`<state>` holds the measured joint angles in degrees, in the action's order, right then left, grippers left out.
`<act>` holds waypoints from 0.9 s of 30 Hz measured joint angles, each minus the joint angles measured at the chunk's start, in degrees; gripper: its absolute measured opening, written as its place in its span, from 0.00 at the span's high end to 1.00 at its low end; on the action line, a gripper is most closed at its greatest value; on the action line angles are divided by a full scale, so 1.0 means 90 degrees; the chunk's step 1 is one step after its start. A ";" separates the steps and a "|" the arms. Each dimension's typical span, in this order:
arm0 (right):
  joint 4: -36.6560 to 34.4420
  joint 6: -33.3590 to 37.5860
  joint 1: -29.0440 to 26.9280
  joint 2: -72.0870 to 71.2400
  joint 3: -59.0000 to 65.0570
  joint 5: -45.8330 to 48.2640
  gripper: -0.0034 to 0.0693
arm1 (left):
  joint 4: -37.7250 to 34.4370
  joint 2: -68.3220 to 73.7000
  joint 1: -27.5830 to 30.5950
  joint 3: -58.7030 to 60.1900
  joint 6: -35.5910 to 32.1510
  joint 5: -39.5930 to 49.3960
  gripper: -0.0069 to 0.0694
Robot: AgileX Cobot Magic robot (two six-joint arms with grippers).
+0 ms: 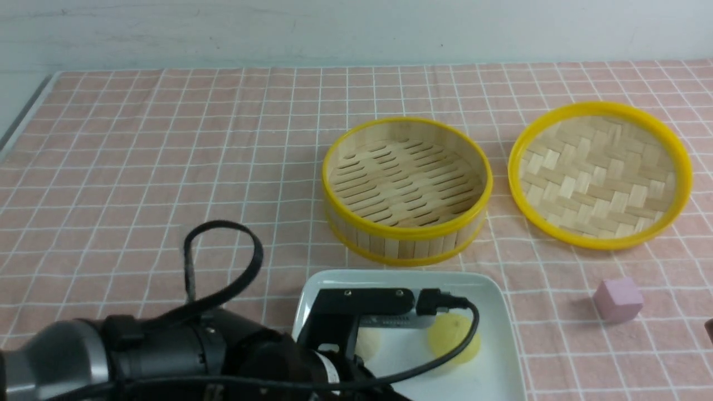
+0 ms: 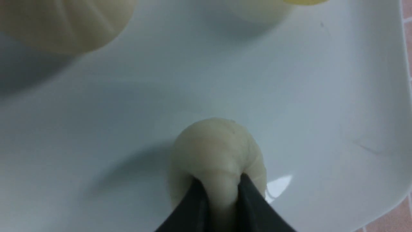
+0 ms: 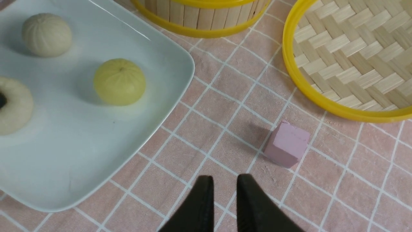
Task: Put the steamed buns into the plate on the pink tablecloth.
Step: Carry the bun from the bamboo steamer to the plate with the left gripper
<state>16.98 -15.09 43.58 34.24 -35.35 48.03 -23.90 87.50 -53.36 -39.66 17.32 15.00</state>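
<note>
left tool: fingertips slightly apart at a pale bun on the plate; whether gripped, I cannot tell
right tool: partly open, holding nothing
yellow bun, other pale bun: on the plate
steamer: beyond the plate

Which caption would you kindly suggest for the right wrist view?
Open gripper above pink gridded tablecloth, beside pink cube and white plate of steamed buns.
</note>
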 joint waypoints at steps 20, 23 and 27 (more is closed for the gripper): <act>-0.0093 0.0000 0.0000 0.0000 0.0000 0.0123 0.75 | 0.0904 -0.0171 0.0061 0.0000 0.0024 0.0228 0.56; -0.0093 0.0000 0.0000 0.0000 0.0000 0.0123 0.75 | 0.0904 -0.0171 0.0061 0.0000 0.0024 0.0339 0.81; -0.0093 0.0000 0.0000 0.0000 0.0000 0.0135 0.74 | 0.0904 -0.0300 0.0061 -0.0041 0.0024 0.0486 0.87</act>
<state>16.15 -15.09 43.58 34.24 -35.35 49.25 -15.77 84.80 -52.81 -40.04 17.54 19.38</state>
